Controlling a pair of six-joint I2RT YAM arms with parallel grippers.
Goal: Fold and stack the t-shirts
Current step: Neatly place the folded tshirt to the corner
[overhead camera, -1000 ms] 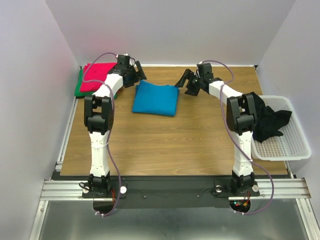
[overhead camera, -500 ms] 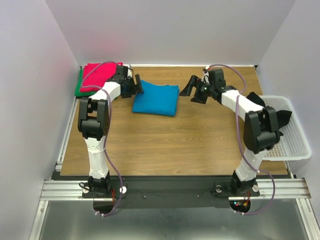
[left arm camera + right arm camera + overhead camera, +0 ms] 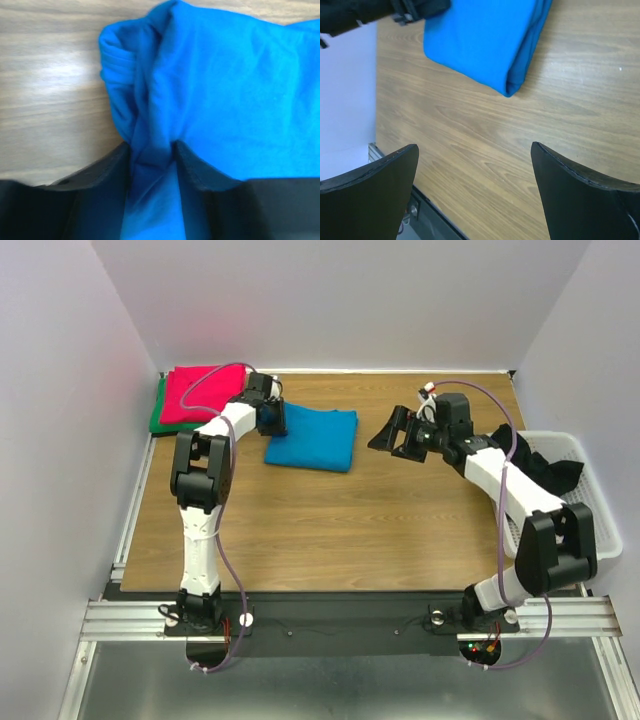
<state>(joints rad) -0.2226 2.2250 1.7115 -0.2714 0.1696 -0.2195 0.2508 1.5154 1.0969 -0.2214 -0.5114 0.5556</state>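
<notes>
The folded blue t-shirt (image 3: pixel 315 440) lies on the table's far middle. My left gripper (image 3: pixel 275 418) is at its left edge; in the left wrist view the fingers (image 3: pixel 152 147) pinch a bunched fold of the blue t-shirt (image 3: pixel 225 90). The pinkish red t-shirt (image 3: pixel 195 392) lies folded on the green t-shirt (image 3: pixel 157 418) in the far left corner. My right gripper (image 3: pixel 392 432) hovers open to the right of the blue t-shirt, apart from it. In the right wrist view its fingers (image 3: pixel 474 146) frame bare wood, with the blue t-shirt (image 3: pixel 480 40) beyond.
A white mesh basket (image 3: pixel 570 540) at the table's right edge holds dark cloth (image 3: pixel 535 480), partly hanging over its rim. White walls enclose the wooden table (image 3: pixel 350 530) at left, back and right.
My left gripper moved only slightly at the blue t-shirt's left edge and closed on a fold. My right arm swung away to the right, still open.
</notes>
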